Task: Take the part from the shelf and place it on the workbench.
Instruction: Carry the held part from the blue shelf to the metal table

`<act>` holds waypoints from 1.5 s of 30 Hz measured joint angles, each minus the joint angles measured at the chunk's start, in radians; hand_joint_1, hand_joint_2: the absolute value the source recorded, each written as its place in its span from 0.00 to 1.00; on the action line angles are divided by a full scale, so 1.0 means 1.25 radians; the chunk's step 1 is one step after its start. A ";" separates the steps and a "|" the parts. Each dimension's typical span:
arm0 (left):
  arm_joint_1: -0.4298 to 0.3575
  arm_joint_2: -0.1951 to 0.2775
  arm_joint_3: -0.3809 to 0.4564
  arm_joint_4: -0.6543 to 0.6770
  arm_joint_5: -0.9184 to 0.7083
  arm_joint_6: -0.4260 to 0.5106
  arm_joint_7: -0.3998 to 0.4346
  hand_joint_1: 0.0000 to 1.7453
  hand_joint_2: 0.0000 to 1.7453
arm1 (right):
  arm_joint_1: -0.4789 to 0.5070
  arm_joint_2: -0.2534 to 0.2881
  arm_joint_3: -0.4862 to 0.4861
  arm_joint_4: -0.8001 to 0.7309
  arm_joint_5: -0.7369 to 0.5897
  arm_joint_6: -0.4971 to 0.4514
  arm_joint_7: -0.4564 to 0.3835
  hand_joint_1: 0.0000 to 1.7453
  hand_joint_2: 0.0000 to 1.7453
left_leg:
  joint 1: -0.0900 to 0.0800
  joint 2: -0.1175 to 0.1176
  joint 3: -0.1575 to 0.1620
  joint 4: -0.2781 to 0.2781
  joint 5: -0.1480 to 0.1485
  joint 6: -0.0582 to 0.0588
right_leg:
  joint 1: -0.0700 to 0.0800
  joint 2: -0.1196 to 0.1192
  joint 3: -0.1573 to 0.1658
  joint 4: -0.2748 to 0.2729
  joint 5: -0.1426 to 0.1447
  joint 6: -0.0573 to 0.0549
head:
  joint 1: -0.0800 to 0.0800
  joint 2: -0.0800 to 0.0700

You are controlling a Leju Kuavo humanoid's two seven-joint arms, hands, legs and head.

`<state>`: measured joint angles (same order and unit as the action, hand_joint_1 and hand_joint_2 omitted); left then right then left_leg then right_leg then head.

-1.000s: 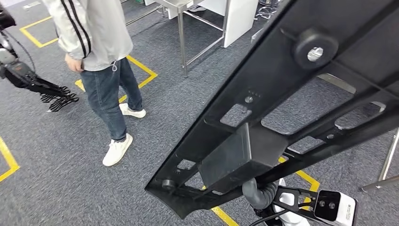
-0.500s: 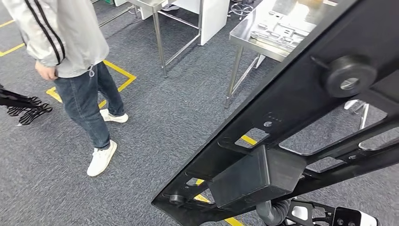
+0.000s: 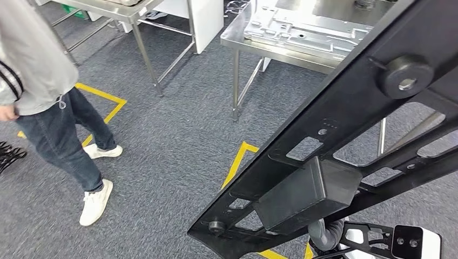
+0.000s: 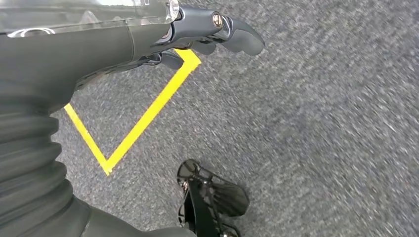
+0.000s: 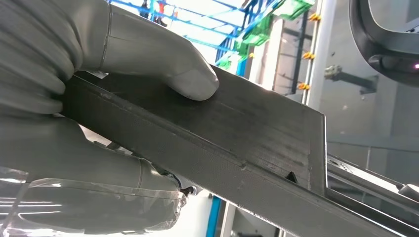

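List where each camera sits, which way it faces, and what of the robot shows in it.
Head view: high on the body, looking forward and down over the black part, carpet, a person and the steel workbench.
Left wrist view: behind the left hand, facing carpet and yellow tape.
Right wrist view: behind the right hand, which grips the part.
Head and right wrist views share the part.

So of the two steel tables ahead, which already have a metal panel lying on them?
The nearer steel table, just beyond the black part that the right hand grips: a stamped metal panel lies on its top. The farther table at upper left shows the edge of one too.
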<state>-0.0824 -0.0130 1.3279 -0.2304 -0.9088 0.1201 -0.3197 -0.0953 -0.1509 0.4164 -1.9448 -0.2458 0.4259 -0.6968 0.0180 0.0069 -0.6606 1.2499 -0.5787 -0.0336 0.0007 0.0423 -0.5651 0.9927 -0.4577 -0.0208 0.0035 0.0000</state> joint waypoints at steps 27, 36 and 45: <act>-0.008 -0.006 0.000 0.000 -0.016 -0.015 -0.006 0.00 1.00 | -0.056 -0.008 -0.009 0.030 -0.015 -0.034 0.000 1.00 1.00 | 0.001 0.007 0.028 -0.035 -0.021 -0.002 | -0.012 -0.025 0.000 -0.011 0.008 0.009 | -0.002 0.000; -0.006 -0.005 -0.001 0.001 -0.019 -0.020 -0.010 0.00 1.00 | -0.063 -0.013 -0.002 0.041 -0.025 -0.045 0.000 1.00 1.00 | -0.001 -0.047 0.080 -0.191 0.079 0.017 | -0.011 0.047 -0.009 0.007 0.001 0.029 | -0.004 0.000; -0.005 -0.006 -0.002 0.001 -0.019 -0.031 -0.013 0.00 1.00 | -0.080 -0.035 0.008 0.050 -0.041 -0.065 0.000 1.00 1.00 | 0.001 0.018 0.085 -0.204 0.085 0.042 | -0.016 -0.029 -0.121 0.232 -0.091 0.059 | 0.005 0.000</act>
<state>-0.0889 -0.0206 1.3249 -0.2296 -0.9322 0.0818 -0.3353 -0.1954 -0.1950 0.4264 -1.8827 -0.2965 0.3442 -0.6966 0.0196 0.0290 -0.5540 0.9951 -0.4721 0.0191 -0.0199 0.0056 -0.7160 1.2833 -0.5711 0.0529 0.0092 0.0000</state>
